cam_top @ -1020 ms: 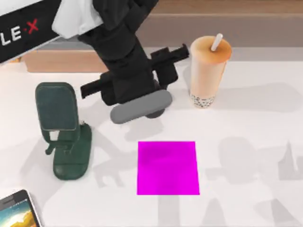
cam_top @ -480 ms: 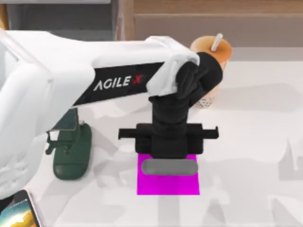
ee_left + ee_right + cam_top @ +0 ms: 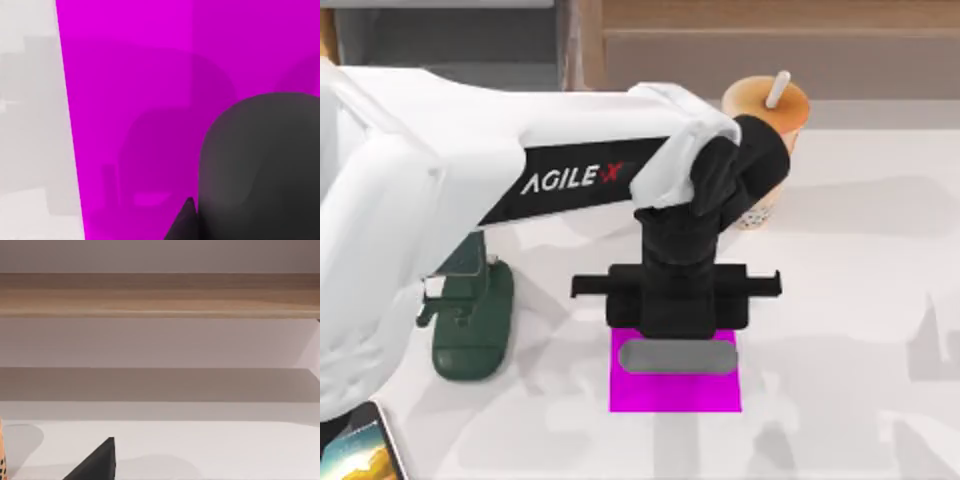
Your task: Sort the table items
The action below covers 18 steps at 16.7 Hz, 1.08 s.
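Since a second ago the left arm has swung from the back of the table, near the cup, forward over the pink mat, and in the last half second it has sunk only a little lower; the left gripper [image 3: 678, 320] now points straight down above the middle of the mat. In the left wrist view the rounded black mouse [image 3: 260, 165] sits just under the camera with one dark fingertip [image 3: 182, 220] beside it, and the gripper appears clenched on the mouse, though the contact itself is hidden. The pink mat [image 3: 675, 395] lies at the middle of the table towards its front edge; from above, the grey camera bar of the wrist covers the mouse.

Further out, a dark green phone stand [image 3: 470, 320] stands left of the mat, partly under the arm; the phone [image 3: 355, 455] lies at the front left corner, well apart from the stand; the bubble-tea cup [image 3: 767, 115] stands upright towards the back edge, right of centre, behind the arm's wrist. The right gripper [image 3: 95, 462] is parked off to the right.

The step in hand seems to be setting the mouse on the mat; the next move probably calls for a short, level descent until the mouse rests flat, then an opening of the fingers and a straight lift clear.
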### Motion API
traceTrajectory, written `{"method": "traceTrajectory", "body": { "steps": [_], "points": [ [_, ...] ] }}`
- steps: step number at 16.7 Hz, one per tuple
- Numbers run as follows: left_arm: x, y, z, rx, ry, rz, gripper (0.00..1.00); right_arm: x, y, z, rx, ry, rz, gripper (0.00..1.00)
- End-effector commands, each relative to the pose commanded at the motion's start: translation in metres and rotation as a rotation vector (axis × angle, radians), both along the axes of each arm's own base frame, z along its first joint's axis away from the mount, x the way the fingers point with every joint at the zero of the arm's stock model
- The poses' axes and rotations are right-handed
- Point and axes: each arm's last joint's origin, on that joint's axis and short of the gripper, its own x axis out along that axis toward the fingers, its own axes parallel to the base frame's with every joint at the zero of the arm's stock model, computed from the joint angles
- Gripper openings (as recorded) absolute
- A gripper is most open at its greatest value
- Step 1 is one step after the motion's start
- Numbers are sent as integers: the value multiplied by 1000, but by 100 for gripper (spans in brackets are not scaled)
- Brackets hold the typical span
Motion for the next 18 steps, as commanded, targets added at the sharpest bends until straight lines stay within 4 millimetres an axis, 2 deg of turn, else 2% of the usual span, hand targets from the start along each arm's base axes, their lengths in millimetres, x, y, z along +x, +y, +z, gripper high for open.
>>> {"method": "traceTrajectory", "body": {
  "steps": [5,18],
  "points": [
    [0,0,-3,1,0,-1,0,0,0,0,0,0,0,100],
    [0,0,-3,1,0,-1,98,0,0,0,0,0,0,100]
  ]
}}
